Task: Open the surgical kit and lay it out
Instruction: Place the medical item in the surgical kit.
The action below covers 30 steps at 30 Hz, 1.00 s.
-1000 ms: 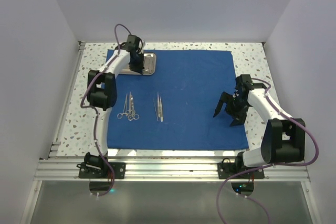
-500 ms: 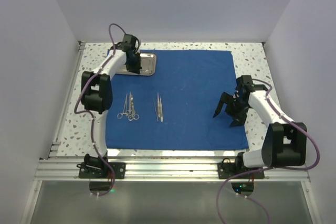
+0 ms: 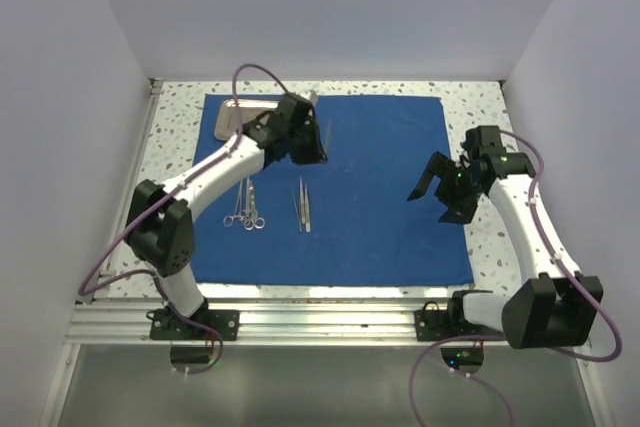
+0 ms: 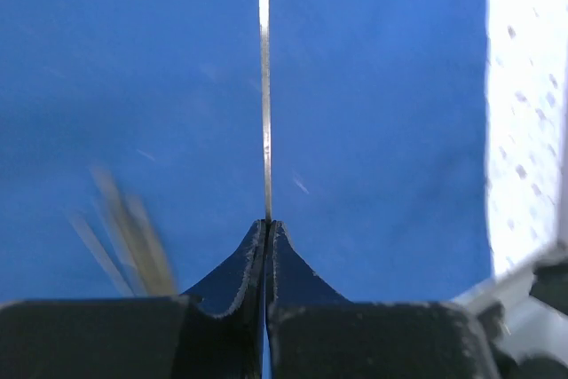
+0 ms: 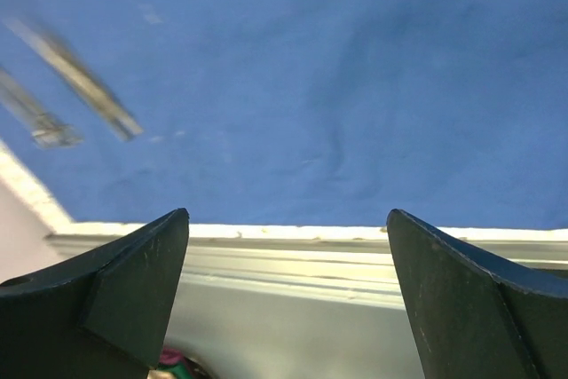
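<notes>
Right pincer (image 3: 432, 199) hung wide open and empty over the cloth's (image 3: 380, 167) right edge. Farther in, the left pincer (image 4: 266, 226) was clamped shut on a thin steel tool (image 4: 264, 86), gripped at one end with the rest sticking out unsupported. That worried me: so slim and slick a strip could pivot or slip free in a swing and land across the tweezers (image 3: 302, 205) or the ringed pair (image 3: 245, 207) lying nearer. The cloth looked soft, matte, royal blue and faintly creased; the tools looked thin, bright and hard. Farthest back sat the shiny rectangular tray (image 3: 238, 115), at the cloth's far left corner.
</notes>
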Available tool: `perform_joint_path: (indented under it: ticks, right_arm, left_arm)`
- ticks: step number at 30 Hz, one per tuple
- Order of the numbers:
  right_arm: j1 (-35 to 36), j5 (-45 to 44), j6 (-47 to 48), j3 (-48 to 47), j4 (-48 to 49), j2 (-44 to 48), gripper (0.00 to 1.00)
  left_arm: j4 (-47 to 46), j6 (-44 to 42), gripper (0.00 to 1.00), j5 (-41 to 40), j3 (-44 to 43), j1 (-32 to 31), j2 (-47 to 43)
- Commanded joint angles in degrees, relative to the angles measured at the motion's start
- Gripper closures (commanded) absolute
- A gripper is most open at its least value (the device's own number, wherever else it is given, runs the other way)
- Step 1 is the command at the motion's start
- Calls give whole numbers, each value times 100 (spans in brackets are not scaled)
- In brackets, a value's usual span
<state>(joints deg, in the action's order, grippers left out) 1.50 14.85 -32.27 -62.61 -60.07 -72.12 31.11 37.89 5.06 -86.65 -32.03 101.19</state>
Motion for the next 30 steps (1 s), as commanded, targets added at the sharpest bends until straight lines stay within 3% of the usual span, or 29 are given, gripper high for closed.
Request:
perform_joint_path:
  ticks: [1,8,12,17,19,20,25,30]
  right_arm:
    - [0,519,-385,-375,-523,487,2]
    - [0,440,-297,-428,-909,822,1]
    - [35,448,-227,-165,-945,919,2]
    - [61,352,-200,-120,-901,857,2]
    - [70,325,-192,-138,-866,778,2]
    - [70,325,-183,-146,-840,743,2]
    - [70,290,-209,-348,-786,506,2]
    - [70,202,-218,-717,-769,269,2]
  left_arm:
    - [-1183,1448,100,153,928,-557,-344]
    - [-1977,2354,100,-39,1484,-1849,-38]
    - [-2013,2723,99,3,1476,-2000,199]
    - [-1645,2759,72,459,993,-2000,621]
    - [-1260,2645,66,513,678,-2000,709]
    - [-1118,2610,59,522,589,-1983,718]
    - [-416,1961,58,330,-147,-1614,429]
    - [131,487,59,-461,-808,-464,323]
